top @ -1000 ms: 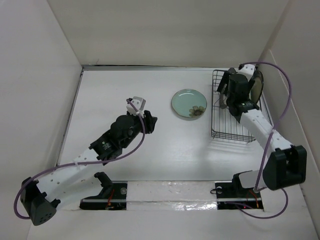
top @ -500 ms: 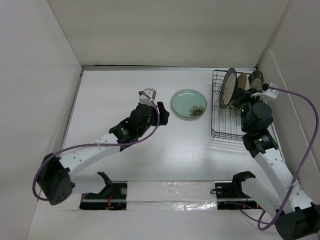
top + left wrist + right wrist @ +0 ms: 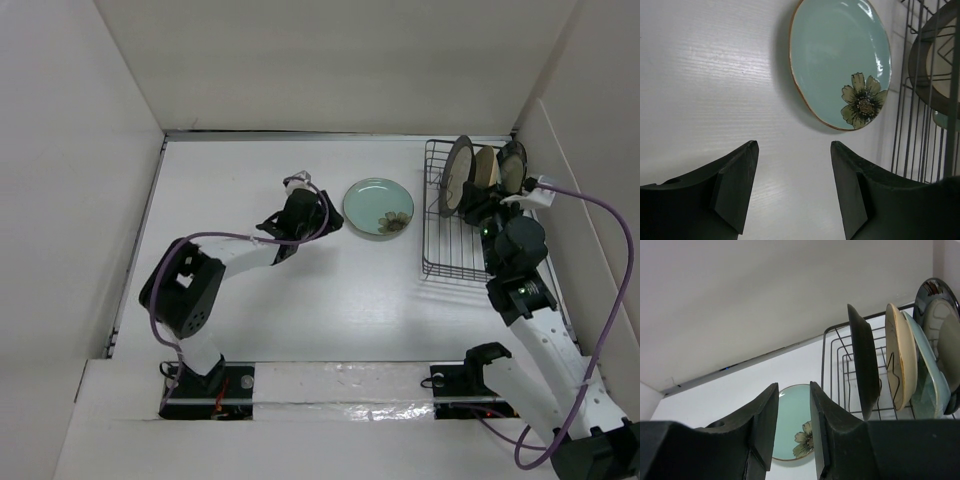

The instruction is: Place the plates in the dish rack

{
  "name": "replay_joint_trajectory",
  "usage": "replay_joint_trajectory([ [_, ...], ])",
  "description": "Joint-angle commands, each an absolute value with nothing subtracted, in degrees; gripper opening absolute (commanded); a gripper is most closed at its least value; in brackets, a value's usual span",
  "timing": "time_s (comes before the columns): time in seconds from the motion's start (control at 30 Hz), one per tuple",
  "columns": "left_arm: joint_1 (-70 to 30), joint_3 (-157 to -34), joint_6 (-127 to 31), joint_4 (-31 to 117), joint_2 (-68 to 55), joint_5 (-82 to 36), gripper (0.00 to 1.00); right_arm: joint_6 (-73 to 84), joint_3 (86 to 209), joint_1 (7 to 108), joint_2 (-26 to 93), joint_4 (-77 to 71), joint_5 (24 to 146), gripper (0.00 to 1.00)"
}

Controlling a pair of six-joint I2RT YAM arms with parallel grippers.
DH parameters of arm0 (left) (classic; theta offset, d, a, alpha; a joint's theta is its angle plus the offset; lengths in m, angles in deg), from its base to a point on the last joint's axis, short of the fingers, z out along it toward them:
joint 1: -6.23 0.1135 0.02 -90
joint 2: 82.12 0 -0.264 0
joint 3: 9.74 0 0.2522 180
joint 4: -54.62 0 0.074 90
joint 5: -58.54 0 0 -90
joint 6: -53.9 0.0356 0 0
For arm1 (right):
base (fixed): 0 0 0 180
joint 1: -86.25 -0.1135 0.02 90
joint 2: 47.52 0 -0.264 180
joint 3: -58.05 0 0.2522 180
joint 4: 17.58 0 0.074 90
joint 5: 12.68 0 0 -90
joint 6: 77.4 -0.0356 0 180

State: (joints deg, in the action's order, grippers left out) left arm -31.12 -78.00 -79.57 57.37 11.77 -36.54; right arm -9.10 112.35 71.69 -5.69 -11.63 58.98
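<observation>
White bench [image 3: 300, 320], closed in by plain white walls, carries everything you need to watch. One plate is outside the rack: the pale-teal flowered plate [image 3: 379, 208] lies flat on the bench, flower side up, just left of the dish rack [image 3: 452, 262] and not touching it. Lying flat, it offers only its thin rim to pinch. I judge that is why your left hand [image 3: 793, 150] sits low over the bench, its fingers spread wide and holding nothing. In the left wrist view the plate lies ahead of that hand and a little to its right, near but apart. Neither finger is around the rim yet.

Four plates stand on edge at the rack's far end, kept upright by the prongs. First comes a dark-rimmed plate [image 3: 862, 365], then a cream plate [image 3: 900, 355], a pale-teal dish [image 3: 927, 375] and a second dark-rimmed plate [image 3: 940, 325]. The prongs on the near side of the first dark plate look like the place for the last one.

Your right hand [image 3: 794, 410] hovers over the rack's far end. Its fingers are only slightly parted and grip nothing, and the flowered plate is well off to its left.
</observation>
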Motion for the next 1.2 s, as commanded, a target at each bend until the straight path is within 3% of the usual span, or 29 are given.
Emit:
replay_joint_trajectory([
  [0.0,-30.7,-82.2,-82.8,61.8,15.2,-31.7,0.56,-9.7,111.9,72.2,-6.6,-14.0,60.8,0.37],
  [0.47,-30.2,-100.6,-81.9,55.7,35.5,-32.0,0.51,-10.1,111.5,73.2,-8.2,-13.7,62.0,0.37],
  [0.83,-30.2,-103.2,-84.2,57.3,41.4,-32.0,0.41,-10.6,111.3,73.2,-7.4,-14.3,63.1,0.37],
  [0.93,-30.2,-102.3,-85.4,60.4,42.2,-31.7,0.32,-10.7,111.2,73.2,-7.3,-14.4,63.1,0.37],
  [1.03,-30.2,-100.9,-86.3,63.2,42.5,-31.7,0.13,-10.5,110.9,73.8,-7.6,-14.4,62.9,0.37],
  [1.07,-30.2,-100.0,-85.3,64.8,42.3,-31.7,0.0,-10.5,110.9,73.8,-7.5,-14.4,62.8,0.37],
  [1.17,-29.5,-96.4,-84.2,68.0,39.8,-32.6,0.0,-10.1,111.1,73.8,-7.0,-14.3,63.3,0.37],
])
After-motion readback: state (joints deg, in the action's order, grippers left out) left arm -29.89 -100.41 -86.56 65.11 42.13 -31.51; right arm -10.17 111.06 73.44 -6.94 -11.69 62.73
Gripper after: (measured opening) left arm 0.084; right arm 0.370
